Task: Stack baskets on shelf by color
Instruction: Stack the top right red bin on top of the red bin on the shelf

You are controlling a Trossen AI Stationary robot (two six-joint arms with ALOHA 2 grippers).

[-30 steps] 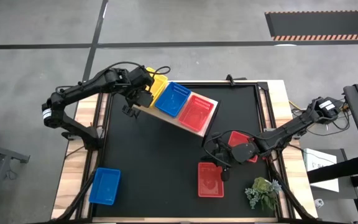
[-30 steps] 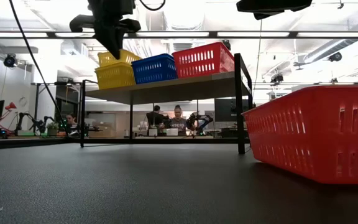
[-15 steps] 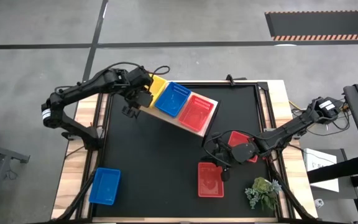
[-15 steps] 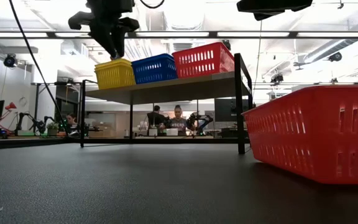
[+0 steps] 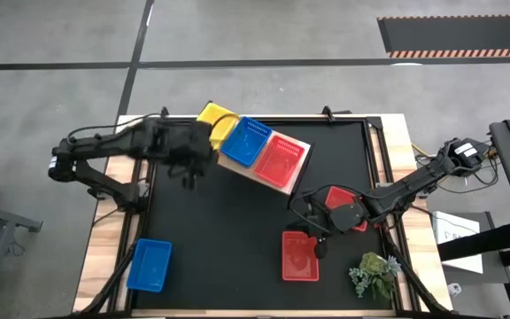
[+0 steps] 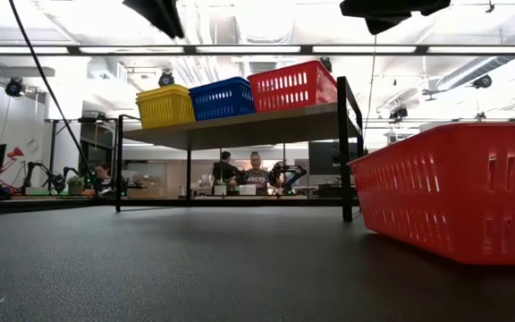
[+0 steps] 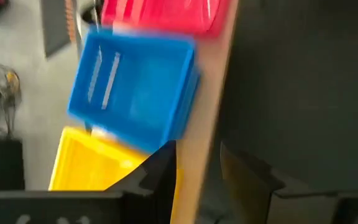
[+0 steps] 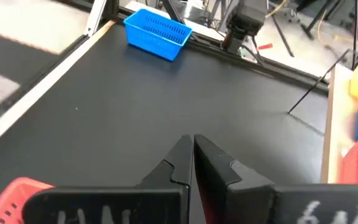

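On the wooden shelf [image 5: 295, 180] stand the yellow baskets [image 5: 217, 121], a blue basket [image 5: 248, 142] and a red basket [image 5: 279, 159] side by side. The low view shows them too: yellow [image 6: 165, 105], blue [image 6: 222, 97], red [image 6: 293, 85]. My left gripper [image 5: 188, 171] is open and empty beside the shelf's yellow end, raised above it [image 6: 159, 11]. My right gripper [image 5: 315, 241] is shut and empty over the far edge of a red basket [image 5: 299, 259] on the table. Another red basket [image 5: 342, 200] lies under the right arm. A blue basket [image 5: 149, 266] lies at the near left.
A green plant [image 5: 374, 275] lies at the table's near right corner. The shelf stands slantwise at the table's far middle on thin black legs [image 6: 342, 152]. Bare black tabletop [image 5: 228, 230] lies between the shelf and the near baskets. People sit in the room behind the table.
My left gripper has risen from the yellow baskets and drawn back toward the table's left and near side. The top yellow basket, which sat tipped above the lower one a second ago, now sits level in the stack. My right arm has kept still.
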